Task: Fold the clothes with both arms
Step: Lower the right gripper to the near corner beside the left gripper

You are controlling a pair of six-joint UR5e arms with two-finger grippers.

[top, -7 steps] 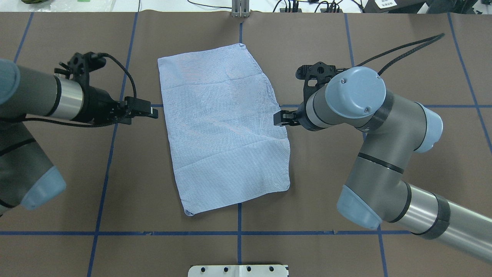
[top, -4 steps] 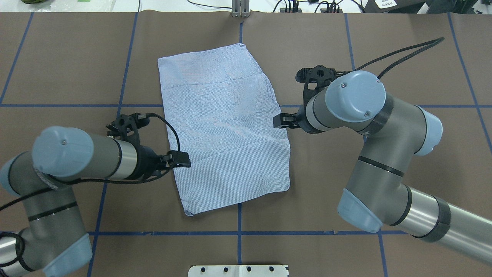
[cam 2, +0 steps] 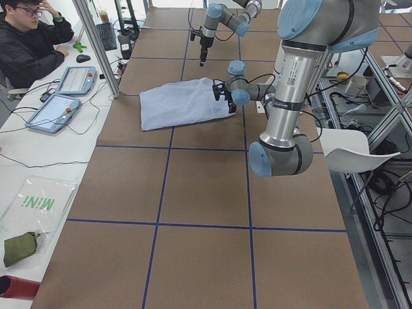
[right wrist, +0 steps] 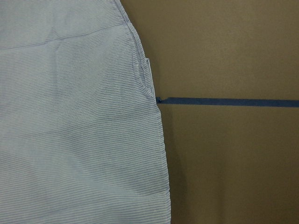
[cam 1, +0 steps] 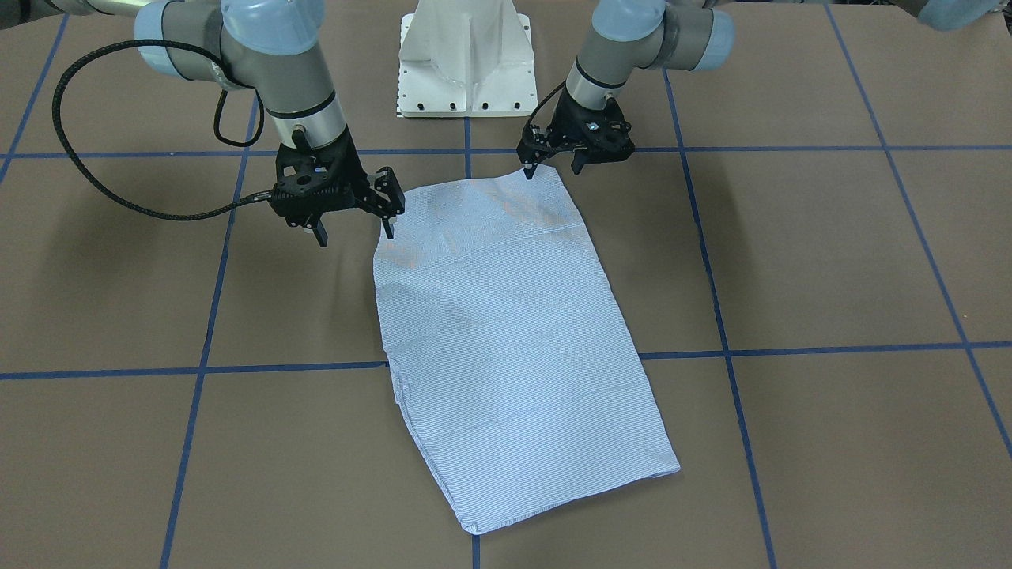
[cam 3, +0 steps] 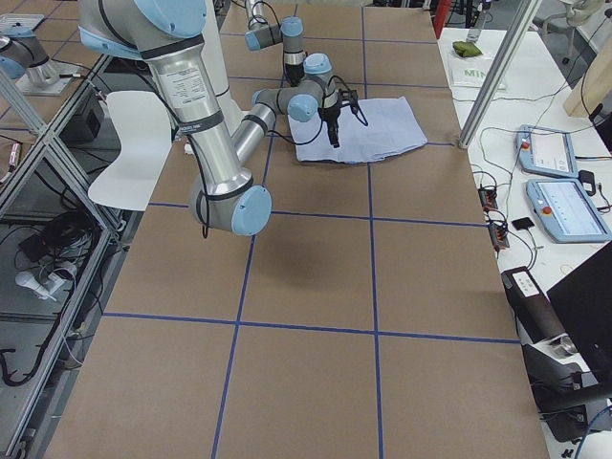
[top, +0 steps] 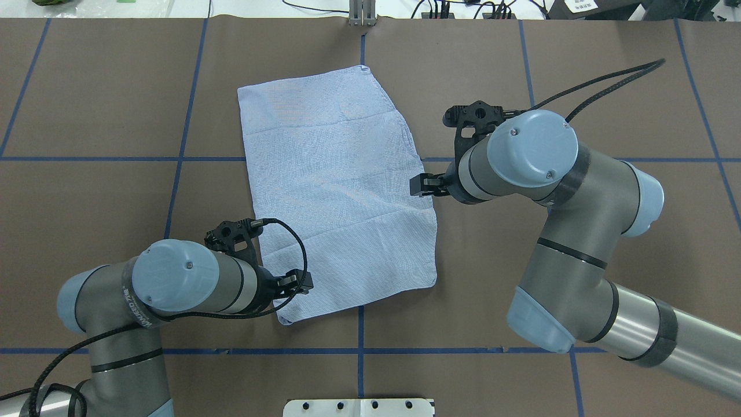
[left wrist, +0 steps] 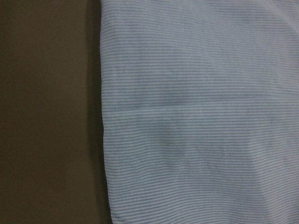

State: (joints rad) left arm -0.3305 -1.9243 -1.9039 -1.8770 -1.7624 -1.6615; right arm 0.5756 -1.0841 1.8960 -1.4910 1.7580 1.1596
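One shirt (cam 1: 514,340), left tool (cam 1: 553,167), right tool (cam 1: 353,233)

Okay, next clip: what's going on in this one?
Two robot arms are working on a striped light blue shirt. It lies flat on the brown table, already folded into a narrow rectangle. The left gripper is open at the shirt's corner nearest the robot on its left side. The right gripper is open beside the shirt's right edge, partway along. Neither holds any cloth at this moment.
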